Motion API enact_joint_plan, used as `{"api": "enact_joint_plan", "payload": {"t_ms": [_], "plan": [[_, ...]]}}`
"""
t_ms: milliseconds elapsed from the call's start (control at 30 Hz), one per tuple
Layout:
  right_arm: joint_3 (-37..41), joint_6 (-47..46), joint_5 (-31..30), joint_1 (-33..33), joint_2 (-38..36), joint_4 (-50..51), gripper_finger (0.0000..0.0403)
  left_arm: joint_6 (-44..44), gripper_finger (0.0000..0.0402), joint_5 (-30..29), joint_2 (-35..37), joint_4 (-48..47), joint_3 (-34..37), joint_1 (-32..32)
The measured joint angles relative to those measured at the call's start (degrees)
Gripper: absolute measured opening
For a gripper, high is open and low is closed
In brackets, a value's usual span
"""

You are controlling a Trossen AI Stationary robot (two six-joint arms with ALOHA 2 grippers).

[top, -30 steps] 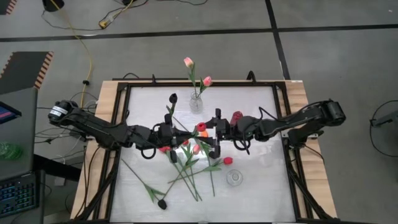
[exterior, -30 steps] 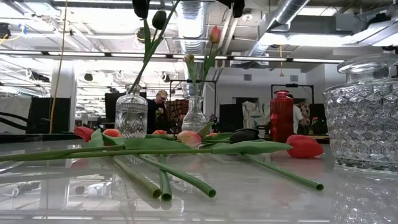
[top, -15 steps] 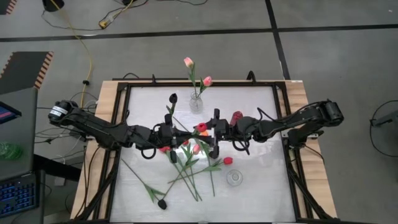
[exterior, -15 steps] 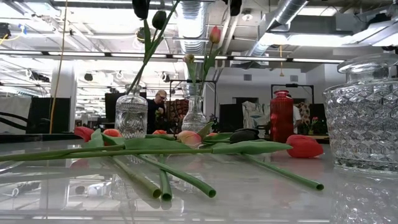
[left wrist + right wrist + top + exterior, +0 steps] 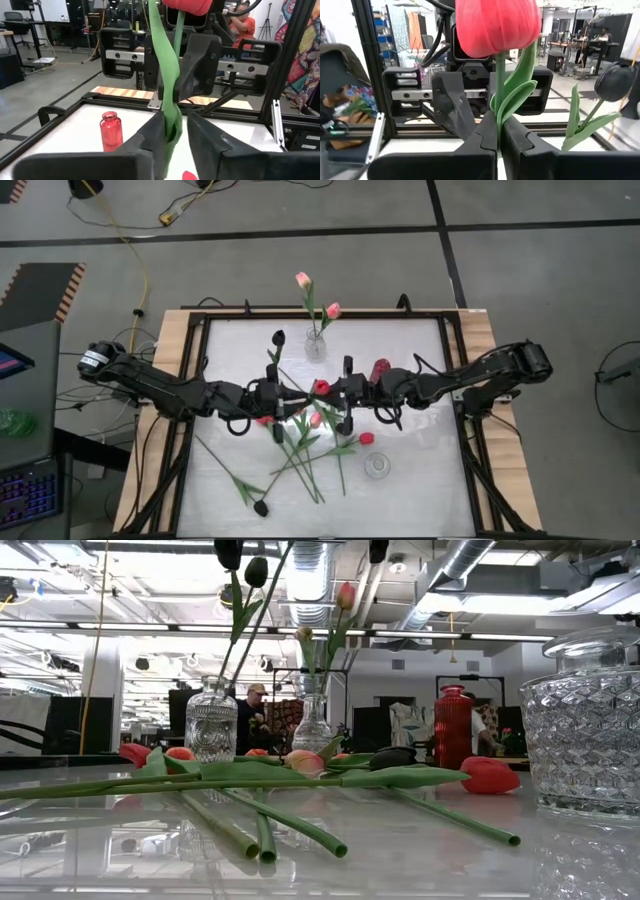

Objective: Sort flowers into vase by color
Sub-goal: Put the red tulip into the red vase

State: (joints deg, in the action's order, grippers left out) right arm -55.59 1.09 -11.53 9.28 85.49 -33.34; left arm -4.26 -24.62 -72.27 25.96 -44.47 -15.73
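Both arms meet over the middle of the desk (image 5: 420, 480), where a red tulip (image 5: 322, 387) is held upright between them. The right tool (image 5: 498, 142) is clamped on its green stem just below the head, and the left tool (image 5: 175, 137) faces it from the other side with its fingers pressed against the same stem and leaf lower down. In the high view the left tool (image 5: 290, 398) and the right tool (image 5: 338, 402) sit just beside each other, with the red head above the gap. Under them lies a loose heap of tulips (image 5: 305, 442) with pink, red and orange heads, stems crossing; a black-headed one (image 5: 260, 507) lies apart near the front edge. A clear vase (image 5: 316, 345) at the back holds two pink tulips (image 5: 303, 280), another glass vase (image 5: 211, 724) holds a black tulip, a small red vase (image 5: 380, 368) stands by the right arm, and an empty glass vase (image 5: 377, 466) stands near the front.
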Motion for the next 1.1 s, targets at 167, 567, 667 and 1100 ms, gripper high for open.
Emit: {"api": "enact_joint_plan", "payload": {"t_ms": [167, 567, 667, 1100], "plan": [[0.0, 1.81, -0.18, 0.0, -1.58, 4.27, 0.0036, -2.21, 0.0114, 0.44, 0.02, -2.81, 0.0, -0.13], [0.02, 2.0, -4.38, -4.0, -19.49, 28.87, 0.0036, -5.89, 0.0138, 0.83, 0.02, -12.28, 0.0, -0.13], [0.0, 1.98, -5.61, -5.85, -24.38, 33.89, 0.0038, -5.88, 0.0138, 0.83, 0.02, -12.33, 0.0, -0.13], [0.0, 1.82, -5.62, -14.25, -38.81, 47.12, 0.0037, -6.06, 0.0138, 0.87, 0.02, -12.44, 0.0, -0.13]]}}
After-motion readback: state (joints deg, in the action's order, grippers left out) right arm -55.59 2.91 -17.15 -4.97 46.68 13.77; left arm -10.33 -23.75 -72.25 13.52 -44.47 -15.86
